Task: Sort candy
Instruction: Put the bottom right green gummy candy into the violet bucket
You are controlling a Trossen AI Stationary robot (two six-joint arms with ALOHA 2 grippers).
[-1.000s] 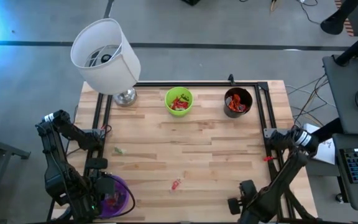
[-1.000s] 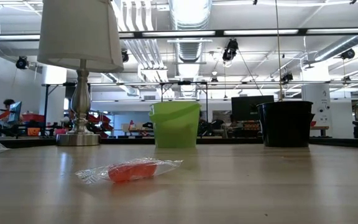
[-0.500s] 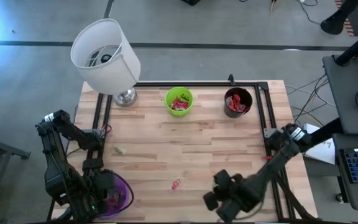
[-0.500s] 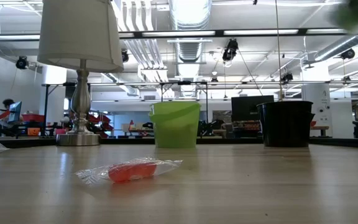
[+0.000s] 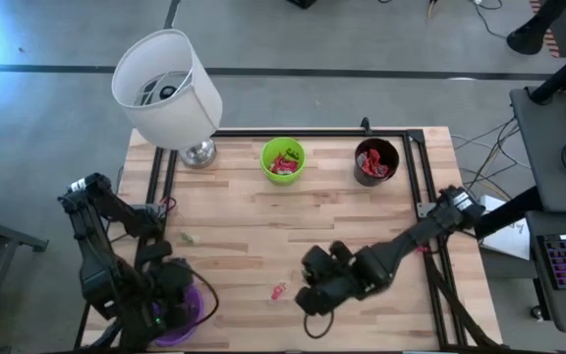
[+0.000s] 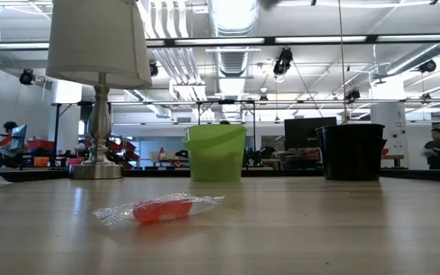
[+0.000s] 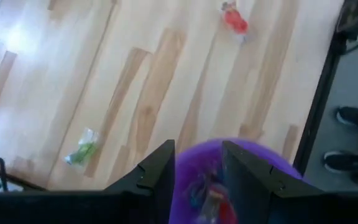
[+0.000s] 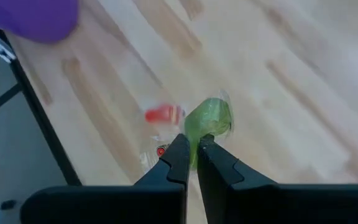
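Right pincer [image 8: 191, 152], gripping green candy [image 8: 209, 118], has swung toward table centre.

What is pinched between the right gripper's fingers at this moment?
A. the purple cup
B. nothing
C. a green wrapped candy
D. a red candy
C: the right wrist view shows the right gripper shut on a green wrapped candy, above the red candy lying on the table.
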